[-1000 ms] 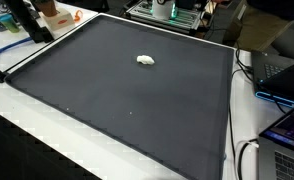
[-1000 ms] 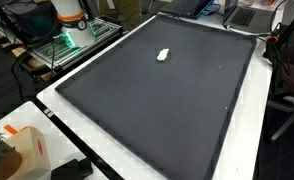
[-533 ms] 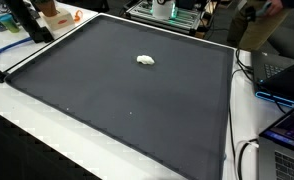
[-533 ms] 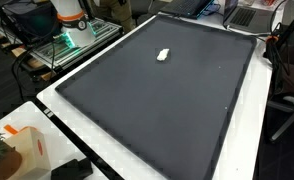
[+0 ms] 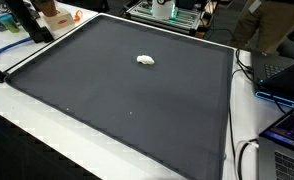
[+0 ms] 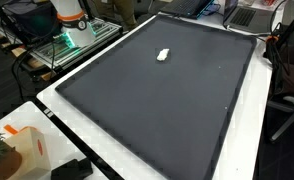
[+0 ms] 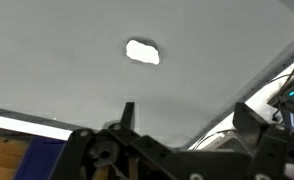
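The small white lump (image 5: pixel 145 60) lies alone on the dark mat (image 5: pixel 127 115) that covers the table (image 5: pixel 47 135), toward the mat's far side in both exterior views (image 6: pixel 163 55) and well apart from everything else. In the wrist view the claw (image 7: pixel 187 112) hangs well above the mat, its jaws spread wide and empty, with the lump (image 7: pixel 142 51) ahead of it. Judging by this, the lump rests free on the mat and nothing is in the claw's grip; no contact with it shows.
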Tool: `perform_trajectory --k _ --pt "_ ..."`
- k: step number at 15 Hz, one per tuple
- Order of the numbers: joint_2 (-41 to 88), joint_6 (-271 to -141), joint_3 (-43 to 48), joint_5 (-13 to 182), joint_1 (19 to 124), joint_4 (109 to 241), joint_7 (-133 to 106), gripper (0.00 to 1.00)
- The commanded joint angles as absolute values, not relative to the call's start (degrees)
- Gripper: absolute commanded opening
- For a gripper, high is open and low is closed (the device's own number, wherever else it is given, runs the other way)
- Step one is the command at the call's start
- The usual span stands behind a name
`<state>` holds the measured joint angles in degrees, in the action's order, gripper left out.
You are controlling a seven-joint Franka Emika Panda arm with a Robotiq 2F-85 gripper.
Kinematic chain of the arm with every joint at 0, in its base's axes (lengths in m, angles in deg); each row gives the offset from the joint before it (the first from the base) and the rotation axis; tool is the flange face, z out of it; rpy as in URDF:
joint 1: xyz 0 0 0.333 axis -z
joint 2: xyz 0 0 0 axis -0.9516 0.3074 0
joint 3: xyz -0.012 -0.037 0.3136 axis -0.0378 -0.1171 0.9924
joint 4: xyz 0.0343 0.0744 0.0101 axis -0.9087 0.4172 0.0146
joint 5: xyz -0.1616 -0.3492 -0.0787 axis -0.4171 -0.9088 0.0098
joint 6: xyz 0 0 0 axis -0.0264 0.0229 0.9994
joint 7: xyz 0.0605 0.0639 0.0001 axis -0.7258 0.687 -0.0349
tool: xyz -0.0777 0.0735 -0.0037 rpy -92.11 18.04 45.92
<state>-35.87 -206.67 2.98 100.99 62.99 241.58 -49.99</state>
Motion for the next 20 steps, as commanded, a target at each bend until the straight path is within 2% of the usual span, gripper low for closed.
perform_trajectory --k 1,3,7,8,14,20 --pt "-36.8 -215.1 5.2 100.9 60.3 242.8 -41.5 1.00" --pt "-37.4 -212.7 3.1 99.2 59.4 242.0 -42.6 1.00" --pt "-35.5 -214.0 4.7 99.6 57.3 241.5 -39.7 1.00" --pt "-31.9 -211.7 8.8 98.9 60.4 239.0 -31.0 1.00" --pt "-12.9 -215.1 20.4 94.8 64.0 231.1 -7.9 1.00" --pt "-0.6 -214.9 23.8 79.9 70.5 226.9 16.4 1.00"
